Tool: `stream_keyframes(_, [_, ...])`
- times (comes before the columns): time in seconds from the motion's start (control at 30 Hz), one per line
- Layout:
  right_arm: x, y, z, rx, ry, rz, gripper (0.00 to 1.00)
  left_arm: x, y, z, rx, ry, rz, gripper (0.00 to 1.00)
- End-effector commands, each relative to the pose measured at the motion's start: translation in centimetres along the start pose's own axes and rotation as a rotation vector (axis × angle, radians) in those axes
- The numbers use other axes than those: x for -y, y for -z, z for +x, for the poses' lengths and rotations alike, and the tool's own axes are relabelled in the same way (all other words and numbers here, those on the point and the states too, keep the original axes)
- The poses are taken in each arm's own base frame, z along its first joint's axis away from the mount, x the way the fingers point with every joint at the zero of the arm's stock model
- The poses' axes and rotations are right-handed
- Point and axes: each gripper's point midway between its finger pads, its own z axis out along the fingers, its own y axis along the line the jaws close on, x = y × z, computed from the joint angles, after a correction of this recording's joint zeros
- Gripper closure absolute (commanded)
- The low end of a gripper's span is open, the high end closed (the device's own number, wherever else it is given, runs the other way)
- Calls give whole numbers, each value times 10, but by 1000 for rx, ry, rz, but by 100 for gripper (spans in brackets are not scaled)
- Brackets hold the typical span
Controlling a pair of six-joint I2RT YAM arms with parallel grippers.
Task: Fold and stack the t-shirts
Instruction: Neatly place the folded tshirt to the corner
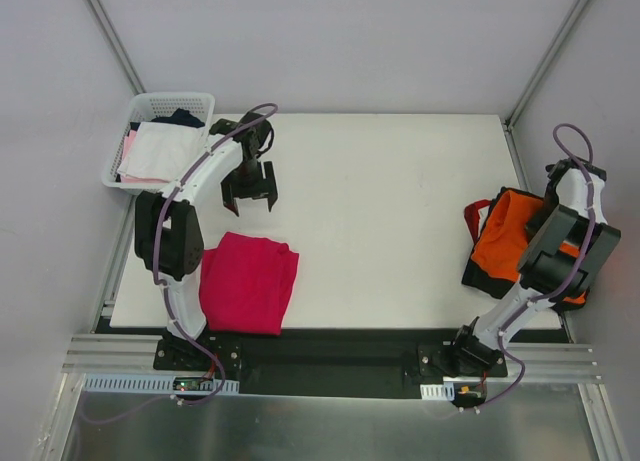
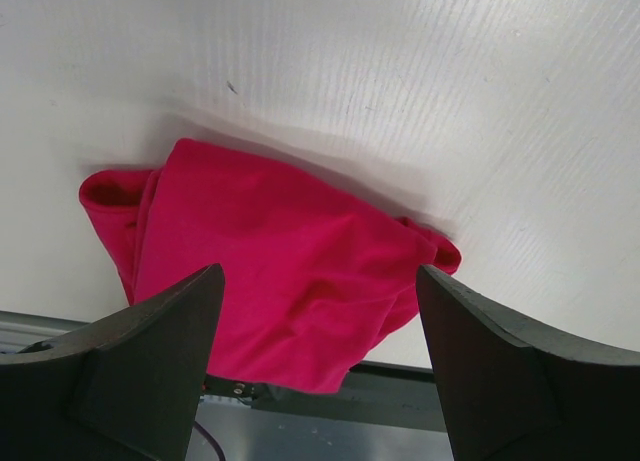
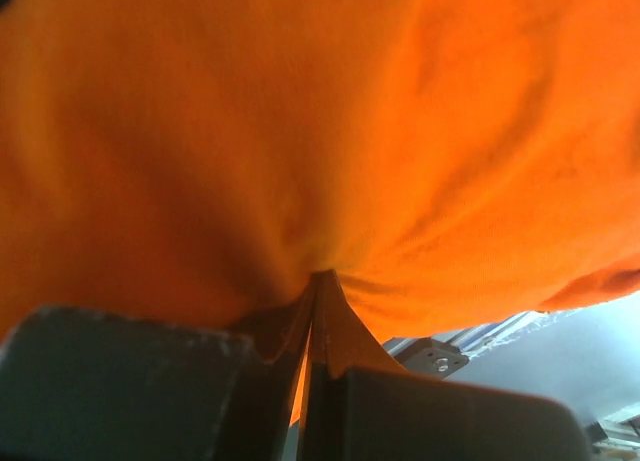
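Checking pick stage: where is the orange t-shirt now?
The orange t-shirt sits at the table's right edge in the top view, under the right arm, its cloth pinched by the right gripper.

- Table (image 1: 400, 211): white and flat, it fills the middle of the top view.
- Basket (image 1: 170, 101): white mesh, at the table's 10 o'clock corner.
- White garment (image 1: 160, 151): lies on top inside the basket.
- Pink garment (image 1: 128, 146): under the white one, its edge showing on the basket's 9 o'clock side.
- Bag (image 1: 483, 278): black with a red handle, at the table's 3 o'clock edge.
- Rails (image 1: 100, 356): aluminium, along the table's 6 o'clock edge.
- Metal sheet (image 1: 330, 426): dull grey, beyond the rails at 6 o'clock.
- Walls (image 1: 330, 41): pale grey panels, from 9 through 12 to 3 o'clock.
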Motion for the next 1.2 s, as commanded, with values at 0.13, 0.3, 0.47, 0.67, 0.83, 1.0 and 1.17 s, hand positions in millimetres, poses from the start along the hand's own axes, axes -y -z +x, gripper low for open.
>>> stream_keyframes(0.13, [-34, -26, 3, -87, 29, -83, 99, -13, 19, 10, 31, 20, -22, 22])
stream_keyframes(0.3, [-66, -21, 9, -89, 110, -131, 99, -12, 18, 12, 19, 25, -25, 21])
stream_keyframes(0.47, [-104, -12, 22, -104, 205, -190, 99, -9, 14, 14, 1, 41, -16, 21])
stream_keyframes(0.67, [-143, -1, 47, -138, 320, -268, 99, -3, 10, 17, -16, 45, -14, 21])
stream_keyframes(0.83, [-178, 4, 65, -197, 400, -363, 99, 0, 10, 19, -16, 36, -16, 21])
stream_keyframes(1.0, [-206, 16, 84, -224, 485, -422, 99, 2, 9, 21, -19, 31, -19, 21])
stream_keyframes(1.17, [-222, 17, 114, -275, 591, -440, 99, 4, 8, 20, -18, 24, -18, 21])
